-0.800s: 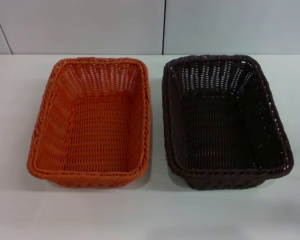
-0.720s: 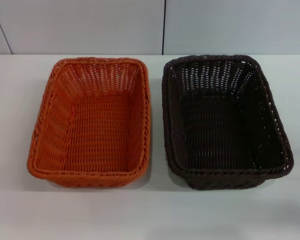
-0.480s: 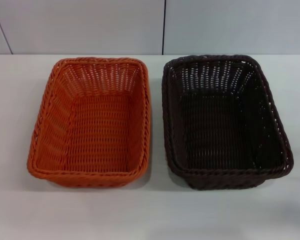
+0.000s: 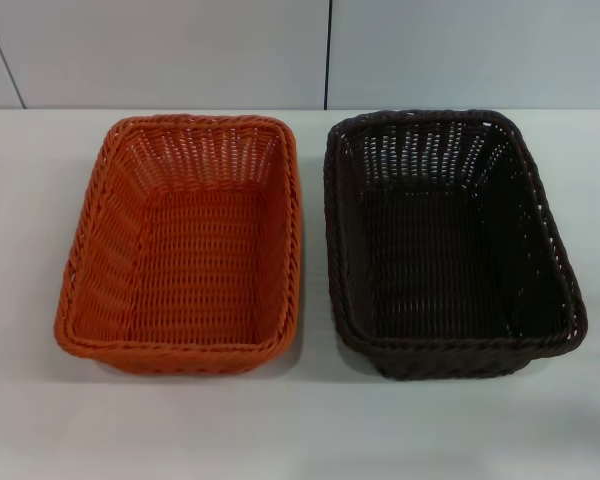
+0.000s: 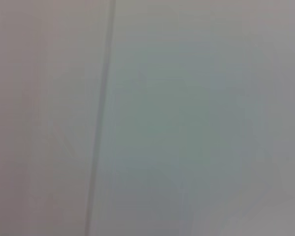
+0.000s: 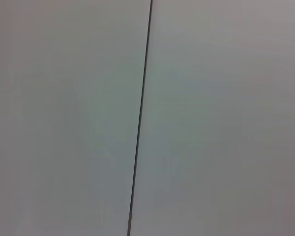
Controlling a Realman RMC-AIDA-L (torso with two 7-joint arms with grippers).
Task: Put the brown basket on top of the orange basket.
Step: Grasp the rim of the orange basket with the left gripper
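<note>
Two empty baskets side by side on the counter, stacking not yet begun

The orange basket (image 4: 180,250) sits toward the counter's (image 4: 300,430) left side and the brown basket (image 4: 448,245) toward its right, just beside each other with a narrow strip of bare counter between their long rims; both stand upright and hold nothing. Neither claw appears in the head view, and each wrist view shows only a pale panelled surface with a dark seam, so I cannot tell how far either claw is open or whether it has hold of anything. The task looks to be at its very start: the next move calls for an arm, probably the right one, to reach the brown basket's braided rim, grip it, lift it clear and set it squarely down into the orange one, long sides aligned so it nests without tilting
</note>
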